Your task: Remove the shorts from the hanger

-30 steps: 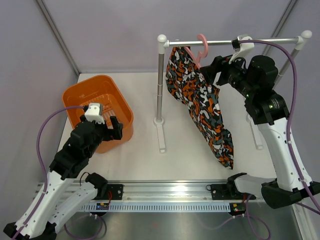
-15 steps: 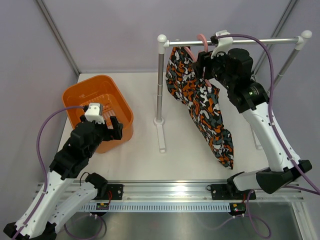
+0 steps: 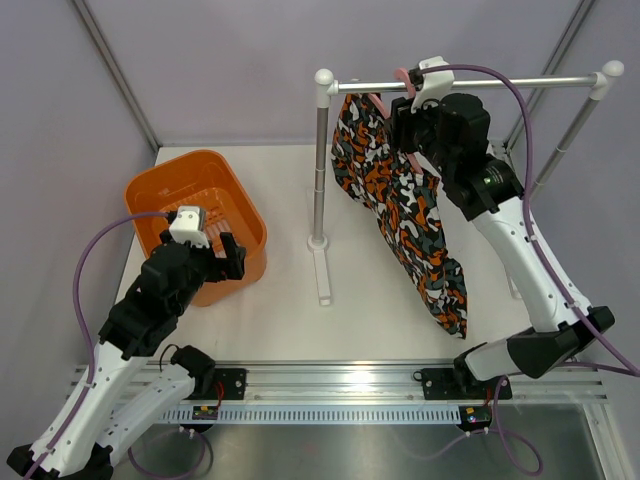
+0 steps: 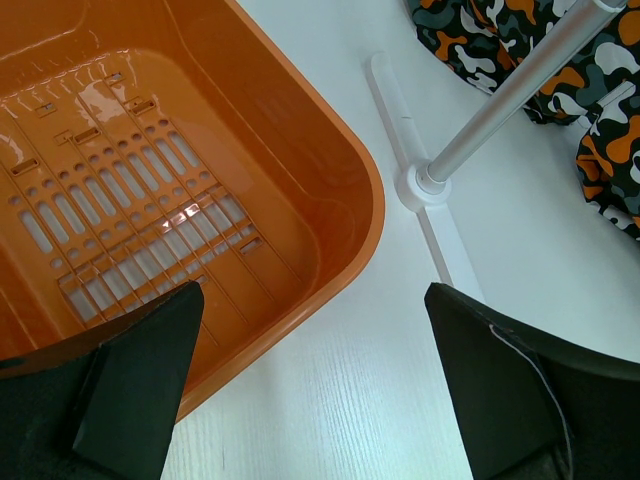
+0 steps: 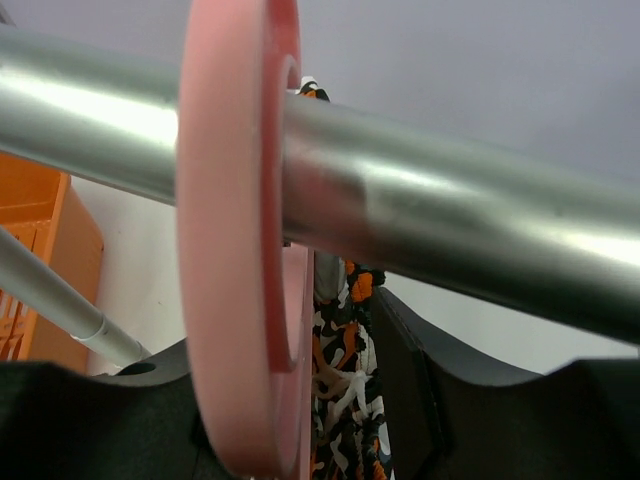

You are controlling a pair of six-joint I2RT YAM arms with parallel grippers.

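Shorts: likely light, limp fabric, trailing from pink hanger toward 5 o'clock. Best pinched at bunched top edge. Right gripper: jaws apart, straddling hanger. Left gripper: released.

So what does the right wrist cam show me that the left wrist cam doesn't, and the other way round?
Right wrist only: the hook of the pink hanger looped over the silver rail, with the right gripper open, a finger on either side of the hook.
Left wrist only: the stand's foot and the open left gripper.
Both: the shorts, part of the orange basket with its slotted floor, and the stand's upright post.
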